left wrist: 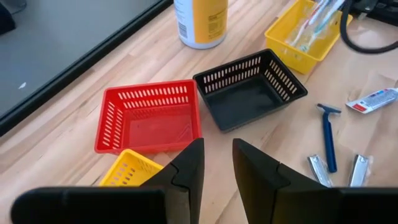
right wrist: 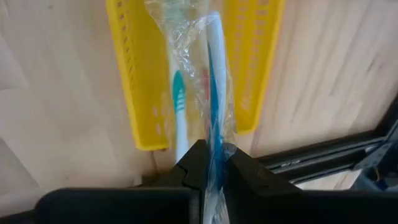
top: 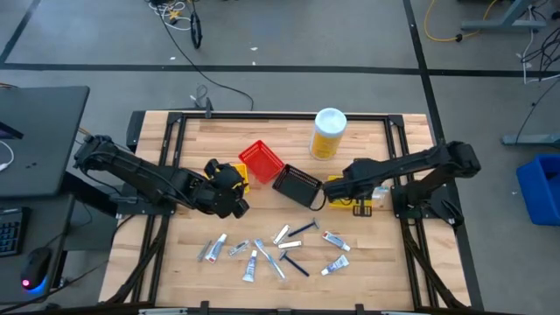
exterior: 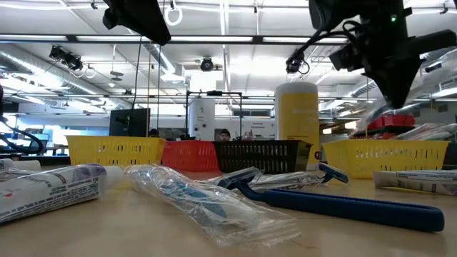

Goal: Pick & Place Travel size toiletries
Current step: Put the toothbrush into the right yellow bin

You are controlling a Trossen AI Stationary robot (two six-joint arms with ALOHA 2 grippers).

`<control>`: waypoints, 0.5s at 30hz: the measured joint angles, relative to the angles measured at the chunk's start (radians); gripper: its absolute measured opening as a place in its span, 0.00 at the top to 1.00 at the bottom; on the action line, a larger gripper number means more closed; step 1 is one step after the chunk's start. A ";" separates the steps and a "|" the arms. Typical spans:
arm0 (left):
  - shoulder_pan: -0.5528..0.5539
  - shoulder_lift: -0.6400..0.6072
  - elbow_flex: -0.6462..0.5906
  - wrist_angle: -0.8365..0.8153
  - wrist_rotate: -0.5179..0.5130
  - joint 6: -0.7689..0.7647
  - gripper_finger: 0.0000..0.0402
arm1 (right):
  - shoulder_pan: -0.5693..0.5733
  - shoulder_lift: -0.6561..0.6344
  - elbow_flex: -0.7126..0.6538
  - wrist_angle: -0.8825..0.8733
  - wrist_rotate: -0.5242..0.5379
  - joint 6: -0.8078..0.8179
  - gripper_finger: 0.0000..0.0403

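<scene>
My right gripper (right wrist: 211,163) is shut on a clear-wrapped blue-and-white toothbrush (right wrist: 214,93) over a long yellow bin (right wrist: 140,93) near the table's right edge (top: 360,206). Another toothbrush with a teal head (right wrist: 178,106) lies in that bin. My left gripper (left wrist: 217,163) hangs open near the table's left side (top: 236,194), touching nothing, beside a small yellow bin (left wrist: 127,171). Tubes, razors and wrapped toothbrushes (top: 280,249) lie flat on the near part of the table. In the low view, a blue razor (exterior: 357,203) and a wrapped toothbrush (exterior: 200,196) are closest. My right gripper pinches the wrapped toothbrush between its two fingers, at the handle part (right wrist: 216,144) close to one end. The brush runs forward from the fingers, along the yellow bin's length and over its inside. Whether its far end touches the bin, I cannot tell.
A red bin (top: 261,160) and a black bin (top: 297,185) stand at the table's middle between the arms. A big yellow bottle with a white lid (top: 328,133) stands near the far edge. Black frame rails (top: 166,149) run along the table's sides.
</scene>
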 joint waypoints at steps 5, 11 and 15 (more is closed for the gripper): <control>0.000 0.000 0.000 0.000 -0.009 0.012 0.77 | 0.000 0.058 -0.002 0.041 -0.022 0.009 0.91; 0.000 0.000 0.000 0.000 -0.010 0.030 0.77 | -0.012 0.110 -0.040 0.131 -0.022 -0.010 0.88; 0.000 0.000 0.000 0.000 -0.010 0.030 0.77 | -0.023 0.113 -0.048 0.195 -0.021 -0.010 0.84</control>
